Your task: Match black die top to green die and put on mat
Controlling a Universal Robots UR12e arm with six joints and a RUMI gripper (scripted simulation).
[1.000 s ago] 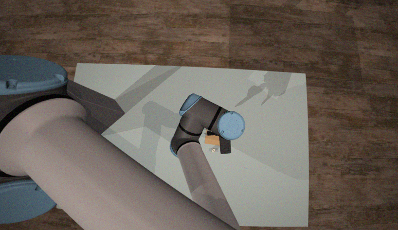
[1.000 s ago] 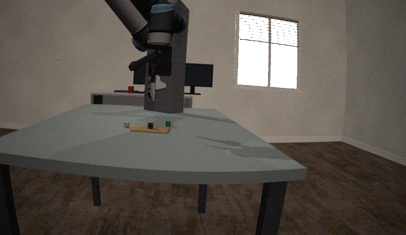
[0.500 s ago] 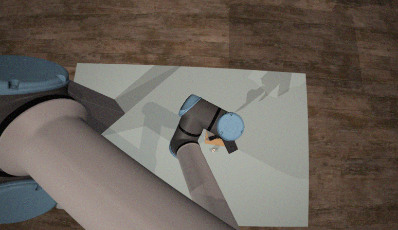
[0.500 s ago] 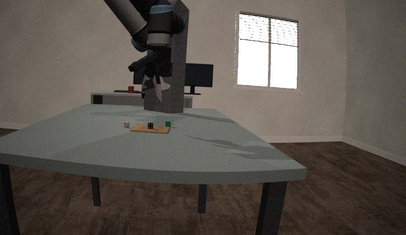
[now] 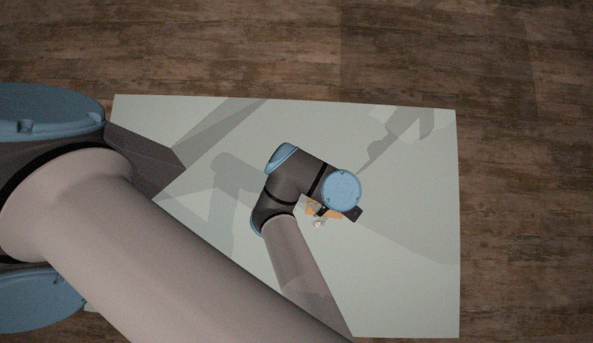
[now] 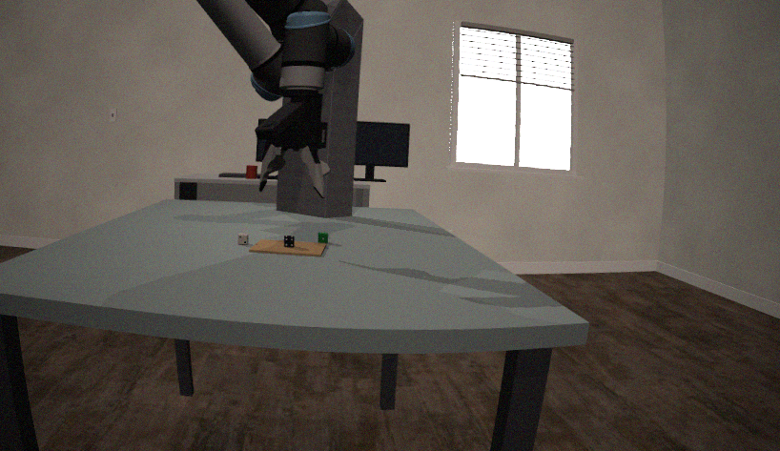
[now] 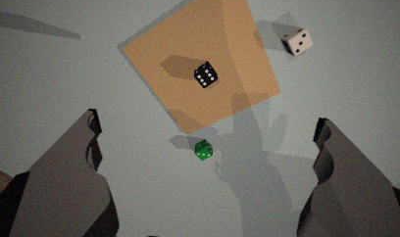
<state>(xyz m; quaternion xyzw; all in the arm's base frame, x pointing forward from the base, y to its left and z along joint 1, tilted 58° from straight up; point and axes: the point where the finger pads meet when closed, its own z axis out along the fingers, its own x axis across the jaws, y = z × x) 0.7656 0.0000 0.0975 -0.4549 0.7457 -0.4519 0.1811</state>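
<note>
Orange-tan and flat, the mat [image 5: 335,214] [image 6: 270,248] [image 7: 186,35] sits on the table [image 5: 394,286] [image 6: 287,308] [image 7: 147,192], and look, there's your black die [image 6: 289,241] [image 7: 206,74], wholly within the mat's edges! Your wrist view catches six white pips on one of its faces, though you can't tell from these angles which number is on top. Over to the green die [image 6: 322,237] [image 7: 204,150]: it's off the mat, just beside one corner, its top number too small to call. Your white die [image 5: 317,223] [image 6: 242,238] [image 7: 298,42] is off the mat too, near another edge, three dark pips on one face. And above the mat hangs your gripper [image 5: 323,210] [image 6: 292,192] [image 7: 206,115], fingers spread wide, nothing between them, well apart from all three dice.
</note>
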